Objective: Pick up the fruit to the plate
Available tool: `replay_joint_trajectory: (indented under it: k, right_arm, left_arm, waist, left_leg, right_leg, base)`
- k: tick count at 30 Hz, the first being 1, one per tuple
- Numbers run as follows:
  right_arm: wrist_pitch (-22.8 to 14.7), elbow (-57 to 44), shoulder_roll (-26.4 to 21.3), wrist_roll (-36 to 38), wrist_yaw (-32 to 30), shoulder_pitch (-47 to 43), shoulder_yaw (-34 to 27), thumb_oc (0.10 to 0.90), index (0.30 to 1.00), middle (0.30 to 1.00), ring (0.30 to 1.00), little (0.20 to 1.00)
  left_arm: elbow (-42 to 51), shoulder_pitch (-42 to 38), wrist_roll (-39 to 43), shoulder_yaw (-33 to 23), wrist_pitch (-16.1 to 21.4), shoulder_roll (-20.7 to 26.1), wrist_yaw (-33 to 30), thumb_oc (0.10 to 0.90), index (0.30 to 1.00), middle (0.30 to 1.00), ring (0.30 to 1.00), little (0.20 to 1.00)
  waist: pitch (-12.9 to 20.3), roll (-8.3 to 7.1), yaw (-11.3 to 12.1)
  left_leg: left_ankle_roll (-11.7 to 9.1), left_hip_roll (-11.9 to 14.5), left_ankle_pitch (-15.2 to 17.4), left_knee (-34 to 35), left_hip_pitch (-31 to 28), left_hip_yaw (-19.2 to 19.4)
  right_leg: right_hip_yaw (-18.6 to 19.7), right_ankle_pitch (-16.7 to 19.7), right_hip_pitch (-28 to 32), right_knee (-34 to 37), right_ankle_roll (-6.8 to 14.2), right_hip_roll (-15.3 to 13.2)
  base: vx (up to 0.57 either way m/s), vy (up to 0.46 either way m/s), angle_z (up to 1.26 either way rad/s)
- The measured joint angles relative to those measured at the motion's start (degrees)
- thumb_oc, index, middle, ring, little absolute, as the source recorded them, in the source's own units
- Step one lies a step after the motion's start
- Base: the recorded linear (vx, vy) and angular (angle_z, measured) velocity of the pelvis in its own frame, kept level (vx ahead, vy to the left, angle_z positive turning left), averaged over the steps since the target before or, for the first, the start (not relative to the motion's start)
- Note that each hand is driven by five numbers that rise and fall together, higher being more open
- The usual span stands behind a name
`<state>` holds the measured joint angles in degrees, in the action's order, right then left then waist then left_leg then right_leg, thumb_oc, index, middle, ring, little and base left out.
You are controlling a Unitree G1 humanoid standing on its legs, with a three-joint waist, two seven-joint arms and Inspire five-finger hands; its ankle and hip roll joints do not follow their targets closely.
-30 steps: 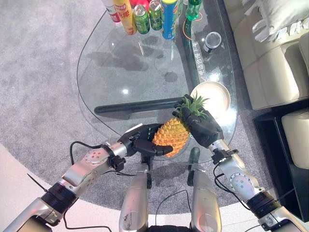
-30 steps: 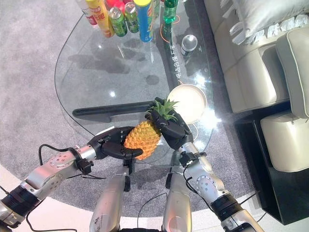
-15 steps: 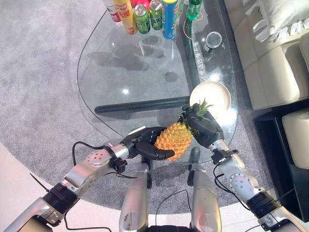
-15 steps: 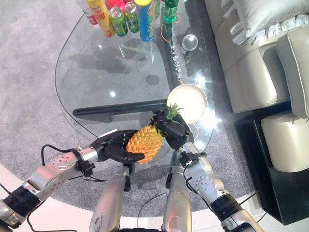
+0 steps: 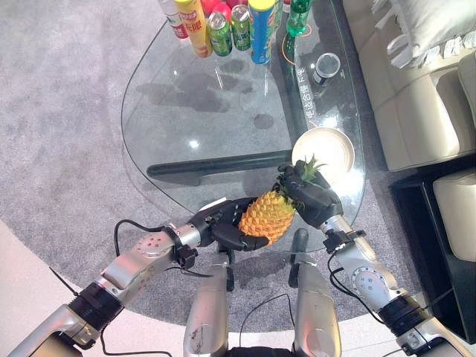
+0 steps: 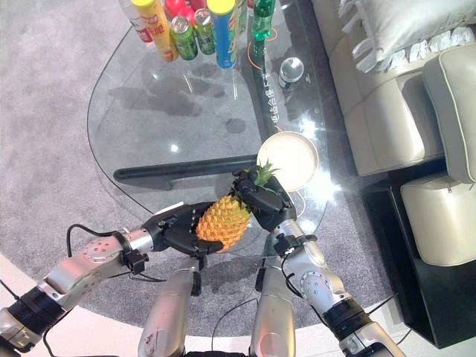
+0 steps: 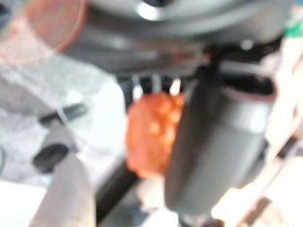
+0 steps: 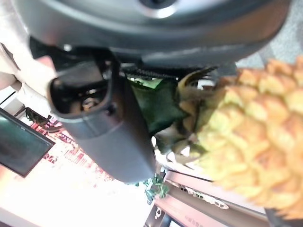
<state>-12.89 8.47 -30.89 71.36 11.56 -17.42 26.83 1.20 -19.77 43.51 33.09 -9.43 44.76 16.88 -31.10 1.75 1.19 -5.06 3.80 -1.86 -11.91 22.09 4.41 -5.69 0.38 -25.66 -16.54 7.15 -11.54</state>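
One pineapple (image 5: 269, 216) held up by both robot hands near the table's front edge, just short of one empty plate (image 5: 324, 149).

The left hand (image 5: 223, 227) cups its body from below, fingers curled; the right hand (image 5: 311, 197) wraps the leafy crown. Lifting looks done; setting it down remains. Several drink cans and bottles (image 5: 223, 26) stand at the glass table's (image 5: 193, 111) far end.

The bottles and cans (image 5: 223, 26) at the table's (image 5: 171, 111) twelve o'clock edge are cut off. The left hand (image 5: 223, 227) hides the pineapple's (image 5: 268, 216) base; the right hand (image 5: 312, 199) covers its leaves.
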Motion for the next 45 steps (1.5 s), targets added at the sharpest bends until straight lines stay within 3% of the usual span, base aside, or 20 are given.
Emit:
replay_joint_trajectory:
  k: [12,18,24,36,38,39,40,45]
  right_arm:
    - [-0.06,0.00,0.24,-0.67,0.00,-0.28,-0.11,0.100,0.300,0.300,0.300,0.200]
    - [-1.55,-0.37,-0.39,-6.69,-1.48,-0.39,-0.36,0.100,0.300,0.300,0.300,0.200]
    - [-1.59,-4.59,-3.57,-17.87,-8.47,-0.38,-3.63,0.100,0.300,0.300,0.300,0.200]
    - [-1.60,-9.68,-5.43,-28.89,-16.36,-0.38,-8.84,0.100,0.300,0.300,0.300,0.200]
    - [-1.30,-11.53,-5.99,-36.03,-20.66,-0.41,-8.85,0.100,0.300,0.300,0.300,0.200]
    - [-1.30,-11.53,-5.99,-36.03,-20.66,-0.41,-8.85,0.100,0.300,0.300,0.300,0.200]
    - [-1.05,-12.48,-7.29,-41.94,-24.60,-0.66,-8.87,0.100,0.300,0.300,0.300,0.200]
    - [-0.05,-12.48,-8.36,-46.48,-30.88,-2.86,-9.22,0.100,0.300,0.300,0.300,0.200]
  left_arm:
    - [0.00,0.14,-0.32,-0.23,-0.63,-0.39,-0.13,0.800,0.900,0.900,0.900,0.900]
    - [0.00,0.59,-0.43,-0.53,-1.12,-0.50,-0.21,0.800,0.900,0.900,0.900,0.900]
    - [0.03,3.32,-0.56,-2.70,-1.12,-0.93,-0.34,0.800,0.900,0.900,0.900,0.900]
    - [0.03,6.42,-3.99,-3.12,-1.03,-1.81,-1.21,0.800,0.900,0.900,0.900,0.900]
    - [0.03,6.22,-4.00,-3.48,-0.83,-2.09,-1.33,0.800,0.900,0.900,0.900,0.900]
    - [0.03,6.22,-4.00,-3.48,-0.83,-2.09,-1.33,0.800,0.900,0.900,0.900,0.900]
    - [0.04,6.16,-4.01,-3.48,-0.82,-3.03,-2.44,0.800,0.900,0.900,0.900,0.900]
    - [0.02,6.21,-4.48,-2.13,-0.75,-4.08,-4.02,0.800,0.900,0.900,0.900,0.900]
  waist:
    - [0.00,0.01,0.07]
    - [0.00,0.01,0.00]
    - [0.00,0.01,-0.37]
    - [-0.01,0.00,-1.43]
    - [0.00,-0.01,-1.44]
    - [0.00,-0.01,-1.44]
    - [0.00,-0.02,-1.37]
    - [0.00,-0.02,-1.71]
  left_leg:
    - [0.00,-0.04,-0.02,0.13,-0.02,0.03]
    - [0.00,-0.04,-0.03,0.39,-0.68,0.09]
    - [0.02,-0.04,-0.20,1.06,-1.12,0.18]
    - [0.15,-0.03,-0.30,2.14,-1.96,0.40]
    - [0.16,-0.03,-0.28,2.17,-2.38,0.48]
    - [0.16,-0.03,-0.28,2.17,-2.38,0.48]
    - [0.16,-0.03,-0.28,2.15,-2.37,0.52]
    - [0.19,-0.02,-0.30,2.38,-1.84,0.97]
  right_leg:
    - [-0.03,0.43,0.33,0.77,0.11,0.00]
    - [-0.03,0.44,0.81,0.79,0.10,0.00]
    - [-0.12,0.63,1.41,1.89,0.18,0.06]
    - [-0.20,0.88,2.07,2.76,0.31,0.12]
    - [-0.19,0.90,2.48,2.87,0.32,0.11]
    - [-0.19,0.90,2.48,2.87,0.32,0.11]
    - [-0.19,0.99,2.50,2.91,0.31,0.11]
    - [-0.02,1.52,2.20,4.10,0.37,0.15]
  base:
    - [0.00,0.000,0.00]
    - [0.00,0.000,0.00]
    - [0.00,0.000,0.00]
    - [0.00,0.000,0.00]
    - [0.00,0.000,0.00]
    - [0.00,0.000,0.00]
    - [0.00,0.000,0.00]
    - [0.00,0.015,-0.05]
